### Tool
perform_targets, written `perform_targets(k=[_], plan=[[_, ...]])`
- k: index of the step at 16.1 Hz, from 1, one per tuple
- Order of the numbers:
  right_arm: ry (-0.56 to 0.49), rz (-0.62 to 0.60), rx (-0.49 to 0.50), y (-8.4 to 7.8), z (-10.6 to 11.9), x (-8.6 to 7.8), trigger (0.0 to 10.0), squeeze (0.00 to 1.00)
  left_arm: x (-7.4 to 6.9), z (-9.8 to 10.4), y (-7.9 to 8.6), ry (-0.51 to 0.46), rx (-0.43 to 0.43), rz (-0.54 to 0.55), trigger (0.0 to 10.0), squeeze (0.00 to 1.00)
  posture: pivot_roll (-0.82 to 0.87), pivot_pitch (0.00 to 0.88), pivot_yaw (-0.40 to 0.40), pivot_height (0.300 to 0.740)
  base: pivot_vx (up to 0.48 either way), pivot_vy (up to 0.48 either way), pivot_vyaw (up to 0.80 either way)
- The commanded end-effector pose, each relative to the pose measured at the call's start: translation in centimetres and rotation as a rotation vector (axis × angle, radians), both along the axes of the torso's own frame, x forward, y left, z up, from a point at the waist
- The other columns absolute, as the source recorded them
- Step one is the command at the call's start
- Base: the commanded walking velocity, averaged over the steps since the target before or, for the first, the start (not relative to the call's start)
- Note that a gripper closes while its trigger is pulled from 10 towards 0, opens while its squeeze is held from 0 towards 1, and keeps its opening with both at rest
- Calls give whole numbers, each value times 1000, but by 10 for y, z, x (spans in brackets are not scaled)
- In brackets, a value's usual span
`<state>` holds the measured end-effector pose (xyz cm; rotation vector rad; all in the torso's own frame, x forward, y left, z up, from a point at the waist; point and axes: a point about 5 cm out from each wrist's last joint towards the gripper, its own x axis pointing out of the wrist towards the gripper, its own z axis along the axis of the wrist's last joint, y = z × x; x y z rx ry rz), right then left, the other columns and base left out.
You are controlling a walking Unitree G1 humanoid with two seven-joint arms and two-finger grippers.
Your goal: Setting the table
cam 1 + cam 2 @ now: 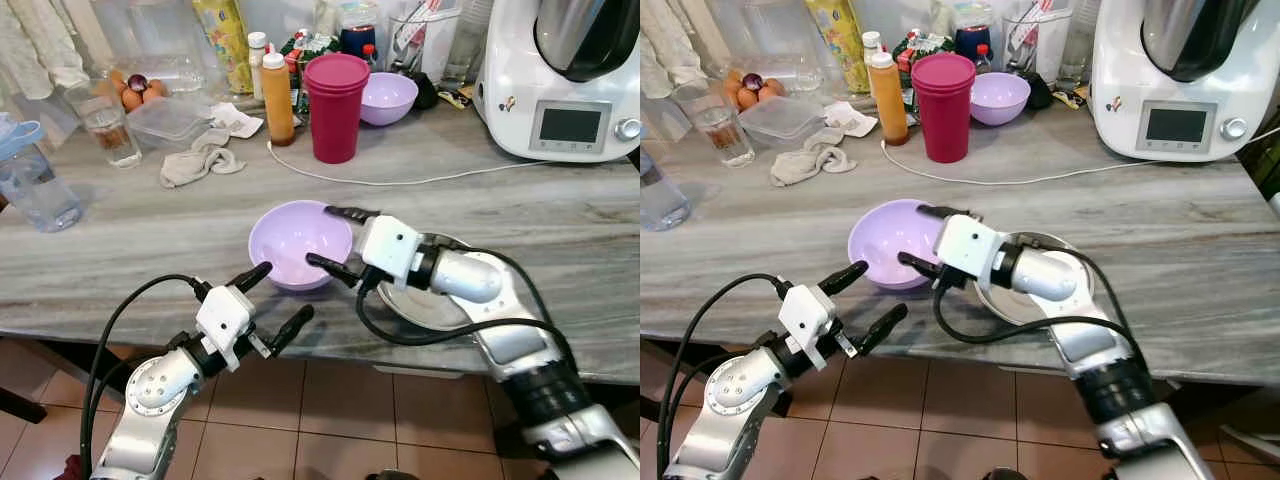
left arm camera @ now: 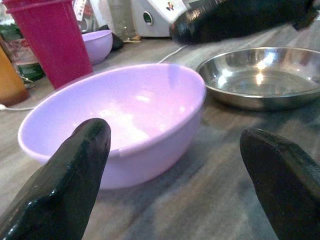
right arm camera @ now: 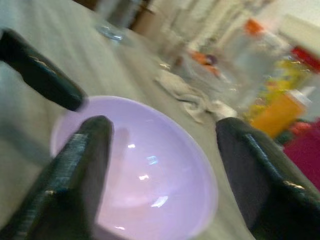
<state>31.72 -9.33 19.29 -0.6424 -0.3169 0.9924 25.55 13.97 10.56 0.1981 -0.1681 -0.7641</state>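
A lilac bowl [image 1: 299,242] sits on the tabletop [image 1: 150,260] beside a steel plate [image 2: 260,80]. Both the right gripper [image 1: 340,241] and left gripper [image 1: 272,298] hover spread around it; setting seems barely begun.

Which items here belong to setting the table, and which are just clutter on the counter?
Job in hand: lilac bowl, steel plate, right hand open at the bowl, left hand open near the counter edge.

Lying about: magenta cups, second lilac bowl, rag, eggs, kitchen machine.

I see a lilac plastic bowl [image 1: 298,240] sitting upright and empty on the counter's front edge, just beside a shallow steel plate [image 2: 260,77].
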Motion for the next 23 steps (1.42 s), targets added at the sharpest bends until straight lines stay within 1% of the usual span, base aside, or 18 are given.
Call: perform_targets(k=[1, 2, 3, 4, 5, 6, 7, 8, 9, 10, 11, 12, 13, 14, 15, 17, 19, 23], plan=[[-51, -62, 17, -7, 11, 1, 10000, 1000, 1, -1, 2, -3, 12, 4, 10000, 0, -222, 100, 68, 740, 0, 0, 0], [-65, -194, 37, -19, 13, 7, 10000, 1000, 1, -1, 3, -2, 13, 7, 10000, 0, -221, 99, 64, 740, 0, 0, 0], [-80, -262, 45, -26, 14, 9, 10000, 1000, 1, -2, 3, -2, 13, 8, 10000, 0, -222, 99, 64, 740, 0, 0, 0], [-75, -404, 85, -42, 11, 10, 10000, 1000, 2, -2, 3, 1, 12, 11, 10000, 0, -231, 97, 67, 740, 0, 0, 0], [-74, -474, 101, -50, 8, 9, 10000, 1000, 3, -3, 2, 2, 12, 11, 10000, 0, -234, 97, 70, 740, 0, 0, 0], [-59, -530, 119, -57, 7, 7, 10000, 1000, 3, -3, 3, 1, 15, 9, 10000, 0, -240, 98, 73, 740, 0, 0, 0], [-54, -547, 122, -59, 7, 6, 10000, 1000, 4, -3, 3, 0, 16, 9, 10000, 0, -240, 98, 73, 740, 0, 0, 0], [-30, -600, 132, -66, 7, 4, 10000, 1000, 6, -2, 5, -12, 26, 31, 10000, 0, -245, 99, 76, 740, 0, 0, 0], [6, -669, 136, -75, 2, -2, 10000, 1000, 11, 3, 13, -38, 28, 81, 10000, 0, -247, 99, 76, 740, 0, 0, 0], [22, -695, 136, -77, -2, -4, 10000, 1000, 14, 5, 16, -44, 22, 101, 10000, 0, -249, 100, 77, 740, 0, 0, 0], [57, -725, 128, -78, -12, -11, 10000, 1000, 16, 9, 22, -57, 17, 133, 10000, 0, -249, 100, 77, 740, 0, 0, 0], [102, -781, 120, -80, -23, -18, 10000, 1000, 18, 12, 29, -60, 10, 166, 10000, 0, -252, 100, 73, 740, 0, 0, 0], [133, -814, 128, -83, -28, -20, 10000, 1000, 18, 11, 32, -54, 11, 172, 10000, 0, -251, 100, 70, 740, 0, 0, 0], [154, -842, 115, -86, -31, -23, 10000, 1000, 16, 9, 36, -42, 12, 182, 10000, 0, -251, 100, 70, 740, 0, 0, 0], [161, -849, 107, -86, -32, -23, 10000, 1000, 15, 9, 38, -37, 11, 187, 10000, 0, -251, 100, 70, 740, 0, 0, 0], [231, -875, 98, -89, -38, -28, 10000, 1000, 11, 3, 39, -15, 28, 164, 10000, 0, -262, 101, 69, 740, 0, 0, 0], [292, -868, 130, -89, -42, -30, 10000, 1000, 12, 3, 39, -10, 30, 155, 10000, 0, -262, 101, 69, 740, 0, 0, 0], [400, -817, 167, -83, -47, -25, 10000, 1000, 12, 1, 32, 7, 21, 114, 10000, 0, -266, 94, 69, 740, 0, 0, 0]])
